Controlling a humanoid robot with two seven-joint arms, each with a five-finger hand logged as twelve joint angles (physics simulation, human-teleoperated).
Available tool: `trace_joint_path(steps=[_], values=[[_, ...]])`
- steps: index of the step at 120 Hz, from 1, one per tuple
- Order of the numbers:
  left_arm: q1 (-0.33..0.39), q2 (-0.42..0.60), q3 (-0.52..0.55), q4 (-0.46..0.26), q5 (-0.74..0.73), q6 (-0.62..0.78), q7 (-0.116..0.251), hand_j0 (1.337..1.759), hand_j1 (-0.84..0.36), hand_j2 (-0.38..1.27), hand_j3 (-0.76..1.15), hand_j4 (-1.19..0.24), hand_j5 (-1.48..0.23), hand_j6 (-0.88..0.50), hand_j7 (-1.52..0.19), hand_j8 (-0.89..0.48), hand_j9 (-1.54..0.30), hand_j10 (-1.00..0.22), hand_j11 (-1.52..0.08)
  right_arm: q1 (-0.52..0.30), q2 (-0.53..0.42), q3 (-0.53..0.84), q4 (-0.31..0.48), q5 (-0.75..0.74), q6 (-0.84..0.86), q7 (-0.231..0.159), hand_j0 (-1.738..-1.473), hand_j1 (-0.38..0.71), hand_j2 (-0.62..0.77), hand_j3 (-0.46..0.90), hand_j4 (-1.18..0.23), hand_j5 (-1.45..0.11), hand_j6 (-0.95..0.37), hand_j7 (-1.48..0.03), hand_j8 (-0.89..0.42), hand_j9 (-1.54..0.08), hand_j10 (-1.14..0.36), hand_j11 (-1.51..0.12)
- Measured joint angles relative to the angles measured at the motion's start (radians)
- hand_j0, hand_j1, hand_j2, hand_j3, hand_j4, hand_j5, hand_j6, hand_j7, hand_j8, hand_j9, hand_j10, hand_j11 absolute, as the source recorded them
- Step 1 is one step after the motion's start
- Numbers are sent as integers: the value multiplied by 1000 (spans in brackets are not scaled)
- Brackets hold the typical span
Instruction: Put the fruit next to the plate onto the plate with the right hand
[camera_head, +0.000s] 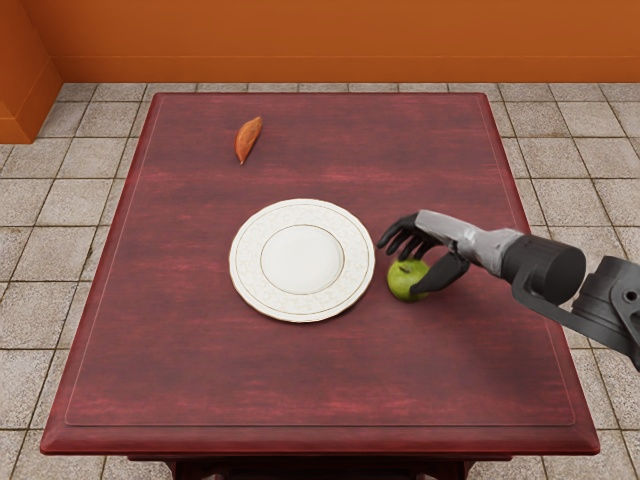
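- Hanging over the green apple (402, 281), the dark fingers (400, 239) of the right hand (430, 250) are spread apart and are not closed on it.
- The thumb is at the side of the apple away from the plate; I cannot tell if it touches.
- The apple sits on the desk (200, 350) just beside the white plate (250, 262), on the plate's right.
- A pointed orange thing (248, 138) lies well apart from the plate, beyond it to the left.
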Motion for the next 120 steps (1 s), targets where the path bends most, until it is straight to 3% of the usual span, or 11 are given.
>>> trace_joint_path(steps=[16,24,38,42,50,60,68,72,92,110,120], values=[[0,0,0,0,0,0,0,1658,336,3,0,-12,-15,-12,-15,-12,-15,-12,-15,1,2,-11,-11,1,-4,0,-1658,164,-71,0,-477,-540,-455,-573,-619,-549,-593,-576],[0,0,0,0,0,0,0,1658,335,3,0,-12,-15,-12,-15,-12,-15,-12,-15,1,3,-14,-15,3,-8,1,-1657,155,-87,0,-483,-517,-452,-563,-625,-537,-573,-568],[0,0,0,0,0,0,0,1658,335,3,0,-12,-15,-12,-15,-12,-15,-12,-15,-2,5,-17,-22,3,-10,1,-1657,194,-105,0,-474,-485,-439,-537,-585,-519,-516,-551],[0,0,0,0,0,0,0,1658,335,3,0,-12,-15,-12,-15,-12,-15,-12,-15,-3,6,-20,-25,7,-9,1,-1658,248,-71,0,-459,-481,-429,-526,-503,-515,-471,-546],[0,0,0,0,0,0,0,1658,335,3,0,-12,-15,-12,-15,-12,-15,-12,-15,-6,8,-25,-32,13,-9,1,-1658,336,193,0,-431,-473,-411,-505,-445,-513,-427,-538],[0,0,0,0,0,0,0,1658,335,3,-1,-12,-15,-12,-15,-12,-15,-12,-15,-8,9,-31,-40,16,-8,1,-1655,367,175,0,-392,-466,-385,-475,-400,-510,-372,-530],[0,0,0,0,0,0,0,1658,335,3,-1,-12,-15,-12,-15,-12,-15,-12,-15,-8,9,-33,-44,17,-6,1,-1653,374,249,0,-362,-464,-367,-456,-367,-504,-339,-522],[0,0,0,0,0,0,0,1658,335,3,0,-12,-15,-12,-15,-12,-15,-12,-15,-8,9,-34,-45,15,-4,1,-1653,356,189,0,-356,-470,-365,-457,-359,-506,-334,-522],[0,0,0,0,0,0,0,1658,335,3,0,-12,-15,-12,-15,-12,-15,-12,-15,-8,8,-34,-48,16,-2,1,-1648,361,150,0,-426,-639,-450,-591,-271,-667,-354,-682],[0,0,0,0,0,0,0,1658,335,3,0,-12,-15,-12,-15,-12,-15,-12,-15,-7,5,-34,-48,37,0,0,-1645,379,222,0,-526,-791,-400,-734,-196,-811,-284,-832],[0,0,0,0,0,0,0,1658,336,3,0,-11,-15,-12,-15,-12,-15,-11,-15,-6,2,-34,-49,58,4,0,-1647,349,289,0,-592,-846,-437,-806,-228,-861,-315,-885]])
